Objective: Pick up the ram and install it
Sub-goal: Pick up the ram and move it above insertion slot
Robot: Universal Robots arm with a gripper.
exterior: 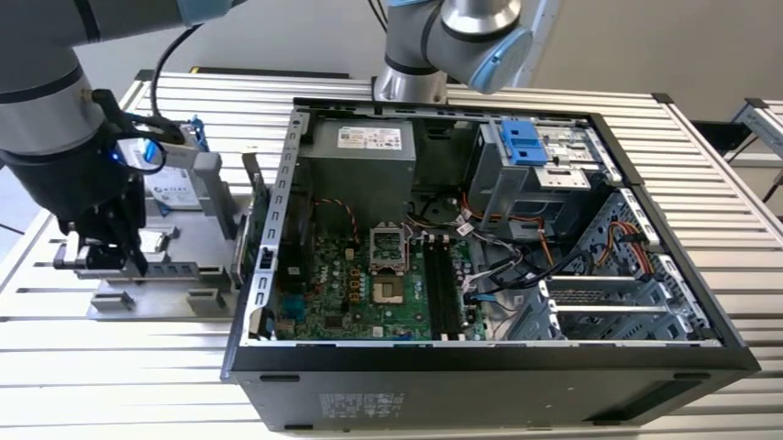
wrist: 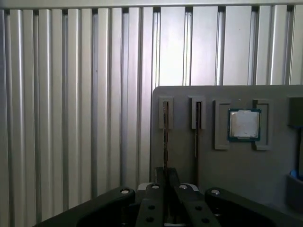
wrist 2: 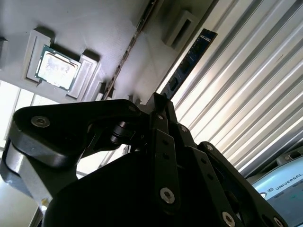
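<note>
The hand (wrist: 165, 171) is closed on the middle of the ram (wrist 2: 188, 60), with its black fingers pinching the thin dark board. The ram is held on edge above a slot of the grey holder block (wrist: 227, 170), long axis running out on both sides of the hand. The arm (exterior: 49, 137) points down over the block. A square silver processor (wrist: 244, 125) sits recessed in the same block (past a second slot). The block rests on the ribbed aluminium desk (wrist: 71, 118), beside an open black computer case (exterior: 490, 385).
</note>
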